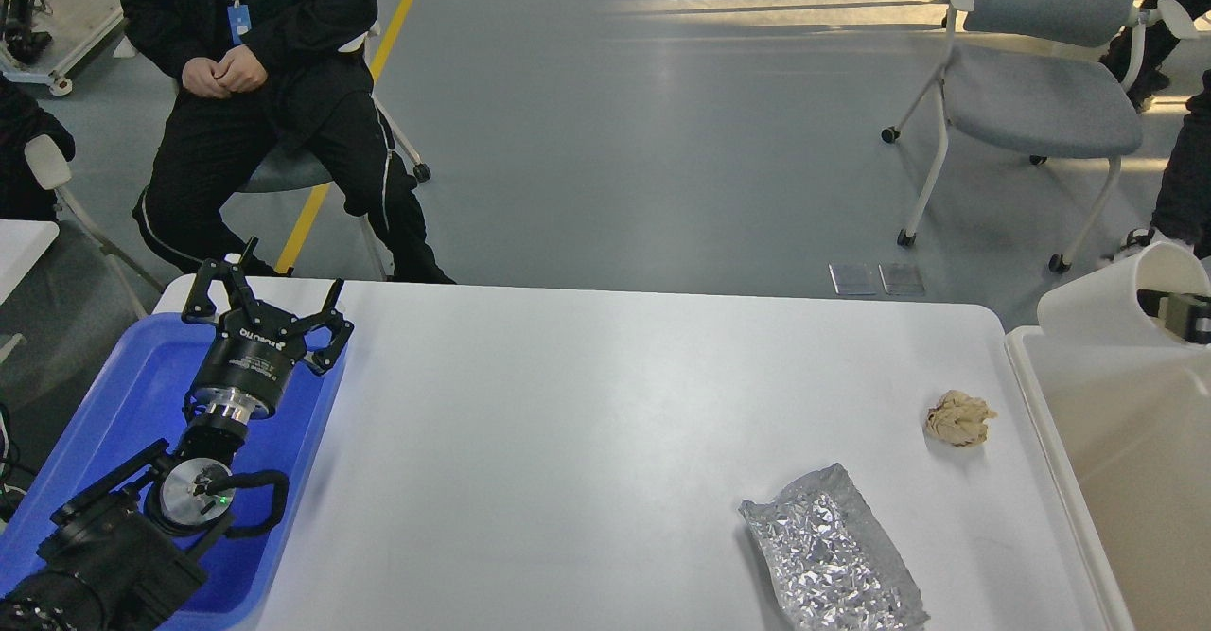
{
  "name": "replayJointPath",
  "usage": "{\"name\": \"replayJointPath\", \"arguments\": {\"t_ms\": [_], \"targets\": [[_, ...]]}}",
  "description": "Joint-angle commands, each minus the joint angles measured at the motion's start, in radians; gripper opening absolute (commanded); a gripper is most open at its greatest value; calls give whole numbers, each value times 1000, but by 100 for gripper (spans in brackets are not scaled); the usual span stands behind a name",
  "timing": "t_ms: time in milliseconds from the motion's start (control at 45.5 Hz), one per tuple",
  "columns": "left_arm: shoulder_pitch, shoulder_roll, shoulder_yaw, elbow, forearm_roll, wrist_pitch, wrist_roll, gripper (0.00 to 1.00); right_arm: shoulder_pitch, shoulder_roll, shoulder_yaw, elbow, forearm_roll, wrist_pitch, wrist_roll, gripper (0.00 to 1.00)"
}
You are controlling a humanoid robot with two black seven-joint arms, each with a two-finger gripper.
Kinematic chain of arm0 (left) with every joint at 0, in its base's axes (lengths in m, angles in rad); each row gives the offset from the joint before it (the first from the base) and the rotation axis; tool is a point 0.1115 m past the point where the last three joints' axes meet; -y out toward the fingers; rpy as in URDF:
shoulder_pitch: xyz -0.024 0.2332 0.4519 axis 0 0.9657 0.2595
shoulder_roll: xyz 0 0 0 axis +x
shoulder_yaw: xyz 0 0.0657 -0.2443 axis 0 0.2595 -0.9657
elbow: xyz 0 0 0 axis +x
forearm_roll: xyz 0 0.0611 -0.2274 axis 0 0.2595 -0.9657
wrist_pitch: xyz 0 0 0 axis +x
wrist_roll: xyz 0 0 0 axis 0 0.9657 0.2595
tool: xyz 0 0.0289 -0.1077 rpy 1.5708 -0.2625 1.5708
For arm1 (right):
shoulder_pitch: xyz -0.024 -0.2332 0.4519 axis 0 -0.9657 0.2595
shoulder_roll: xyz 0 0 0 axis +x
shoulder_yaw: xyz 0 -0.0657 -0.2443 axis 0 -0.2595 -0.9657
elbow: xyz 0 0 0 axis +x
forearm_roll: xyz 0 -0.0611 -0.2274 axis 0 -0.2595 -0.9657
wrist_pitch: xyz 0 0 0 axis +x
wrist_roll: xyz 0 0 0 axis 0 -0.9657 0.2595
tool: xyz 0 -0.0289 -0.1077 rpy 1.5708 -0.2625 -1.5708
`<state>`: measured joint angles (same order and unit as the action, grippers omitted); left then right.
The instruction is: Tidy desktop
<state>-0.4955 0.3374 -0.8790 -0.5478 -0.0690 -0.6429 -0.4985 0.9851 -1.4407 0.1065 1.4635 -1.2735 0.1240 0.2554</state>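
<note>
The white desktop (pixel 568 423) carries a crumpled brown paper ball (pixel 959 417) near its right edge and a crinkled silver foil bag (pixel 831 555) at the front right. My right gripper (pixel 1184 315) is at the frame's right edge, mostly cut off. It is shut on the rim of a white paper cup (pixel 1116 298), held on its side above the far corner of the cream-white bin (pixel 1060 451). My left gripper (pixel 272 295) is open and empty above the blue tray (pixel 114 404) at the left.
A seated person in black (pixel 265 92) is just beyond the table's far left corner. A grey wheeled chair (pixel 1031 82) stands on the floor at the back right. Another person's leg shows at the right edge.
</note>
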Motion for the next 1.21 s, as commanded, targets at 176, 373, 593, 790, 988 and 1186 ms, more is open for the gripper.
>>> {"name": "replayJointPath", "arguments": {"t_ms": [176, 373, 593, 790, 988, 1186], "targets": [[0, 0, 0, 0, 0, 0, 0, 100, -141, 91, -85, -320, 496, -144, 5, 0], [0, 0, 0, 0, 0, 0, 0, 100, -267, 264, -79, -586, 686, -141, 5, 0], [0, 0, 0, 0, 0, 0, 0, 100, -356, 445, -74, -864, 934, -124, 5, 0], [0, 0, 0, 0, 0, 0, 0, 100, -405, 582, -65, -1023, 954, -116, 5, 0], [0, 0, 0, 0, 0, 0, 0, 100, -454, 747, -65, -1238, 962, -113, 4, 0], [0, 0, 0, 0, 0, 0, 0, 100, -460, 875, -67, -1379, 1003, -103, -7, 0]]}}
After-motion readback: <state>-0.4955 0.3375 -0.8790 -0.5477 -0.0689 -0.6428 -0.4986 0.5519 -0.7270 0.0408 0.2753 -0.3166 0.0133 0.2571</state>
